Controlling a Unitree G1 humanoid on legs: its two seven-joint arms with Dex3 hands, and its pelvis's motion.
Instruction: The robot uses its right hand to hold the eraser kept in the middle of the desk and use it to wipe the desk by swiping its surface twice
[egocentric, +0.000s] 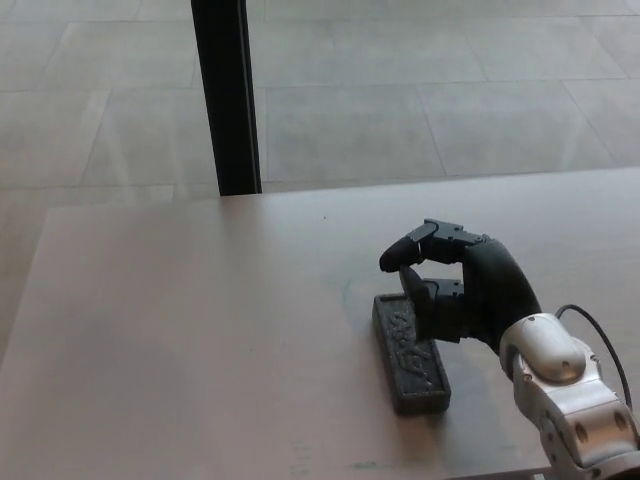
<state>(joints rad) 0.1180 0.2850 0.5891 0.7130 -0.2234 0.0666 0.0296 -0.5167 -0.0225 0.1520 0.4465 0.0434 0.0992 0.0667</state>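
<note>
While right hand (460, 290) hovers unclenched over eraser (411, 352), desk (180, 340) bare leftward; front edge near.

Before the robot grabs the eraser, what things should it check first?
1. Eraser lying flat on the desk, in easy view: ok.
2. Right hand open, fingers apart: ok.
3. Hand lined up with the eraser: ok, it hovers at the eraser's far end, on its right side.
4. Hand already gripping the eraser: not ok, the fingers are not closed around it yet.
5. Room to swipe: ok, the desk beside the eraser is bare, apart from faint marks.
6. Thumb touching the eraser: cannot tell from this angle.
</note>
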